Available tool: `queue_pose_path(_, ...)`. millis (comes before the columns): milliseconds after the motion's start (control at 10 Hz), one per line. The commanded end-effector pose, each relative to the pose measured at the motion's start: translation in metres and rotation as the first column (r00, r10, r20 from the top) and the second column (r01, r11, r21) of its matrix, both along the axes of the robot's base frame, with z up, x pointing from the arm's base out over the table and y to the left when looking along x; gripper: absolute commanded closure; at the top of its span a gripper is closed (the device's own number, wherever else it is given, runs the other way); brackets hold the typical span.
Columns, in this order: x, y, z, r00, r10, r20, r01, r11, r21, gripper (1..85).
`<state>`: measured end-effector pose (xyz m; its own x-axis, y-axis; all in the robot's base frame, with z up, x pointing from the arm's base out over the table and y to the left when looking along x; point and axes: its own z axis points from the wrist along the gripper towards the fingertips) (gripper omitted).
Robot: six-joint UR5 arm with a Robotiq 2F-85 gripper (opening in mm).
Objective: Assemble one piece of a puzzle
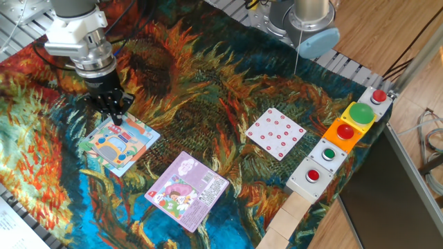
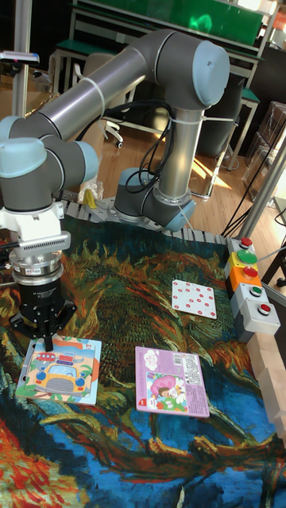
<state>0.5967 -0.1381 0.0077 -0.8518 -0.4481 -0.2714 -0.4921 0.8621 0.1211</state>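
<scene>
Jaws drawn together, tips just above the puzzle's (image 1: 118,142) far corner on the tabletop; we cannot tell whether they pinch a piece. Any misaligned push could, we judge, shift the board.

I'm working in a robotics lab. The UR5 arm (image 2: 119,75) stands bolted at a table draped in a colourful, painterly cloth (image 1: 208,83), beside a row of button boxes (image 1: 344,135). Behind it are green-topped workbenches (image 2: 171,20) and a wood floor (image 1: 387,31).
</scene>
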Motion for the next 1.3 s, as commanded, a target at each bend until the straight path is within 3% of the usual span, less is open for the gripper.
queue_pose_path(0, 0.002, 0.002, -0.002, 1.0, -0.009, 0.011, 0.009, 1.0, 0.006, 84.3)
queue_pose_path(500, 0.0, -0.006, 0.001, 1.0, 0.006, 0.013, -0.006, 1.0, 0.008, 84.3)
queue_pose_path(700, -0.003, -0.012, 0.007, 1.0, 0.018, -0.01, -0.018, 1.0, 0.003, 84.3)
queue_pose_path(1000, 0.001, -0.005, 0.024, 1.0, -0.006, -0.02, 0.006, 1.0, 0.004, 84.3)
queue_pose_path(1100, -0.002, -0.008, 0.023, 1.0, -0.005, -0.031, 0.005, 1.0, -0.008, 84.3)
queue_pose_path(1200, -0.004, -0.021, 0.02, 0.999, 0.013, -0.033, -0.015, 0.998, -0.062, 84.3)
